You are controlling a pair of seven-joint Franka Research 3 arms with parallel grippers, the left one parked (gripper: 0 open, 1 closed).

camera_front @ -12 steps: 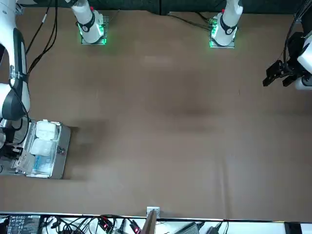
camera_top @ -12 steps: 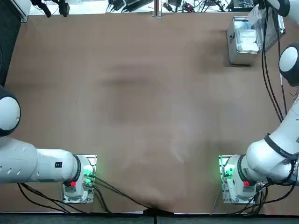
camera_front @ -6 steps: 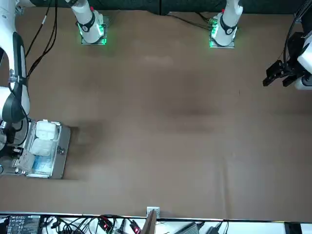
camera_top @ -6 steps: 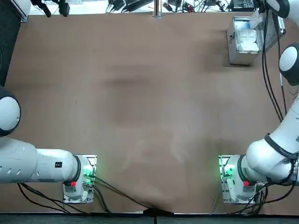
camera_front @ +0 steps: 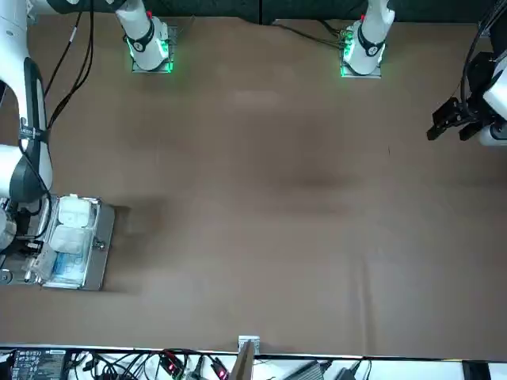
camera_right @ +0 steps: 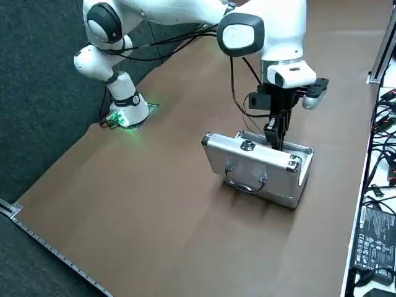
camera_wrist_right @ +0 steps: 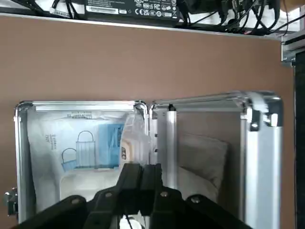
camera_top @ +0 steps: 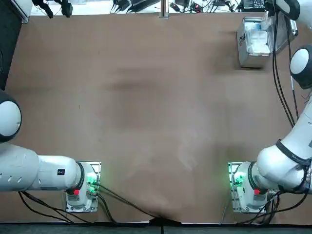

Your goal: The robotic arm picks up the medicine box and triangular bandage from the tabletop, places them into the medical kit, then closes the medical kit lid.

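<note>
On the counter (camera_top: 146, 97), the case (camera_right: 253, 167) stood with its lid (camera_wrist_right: 263, 167) open. My right end effector (camera_wrist_right: 141, 167), narrow, pinched the clear packet (camera_wrist_right: 136, 140) by the hinge. I judged this the packing step; lowering, then releasing, came next

Print on black label (camera_wrist_right: 136, 10), clear packet (camera_wrist_right: 50, 152): too small to read.

brown table (camera_top: 146, 112), open silver case (camera_right: 260, 170) standing on it, two robot base plates (camera_top: 236, 195) (camera_top: 95, 195) fixed near one edge
</note>
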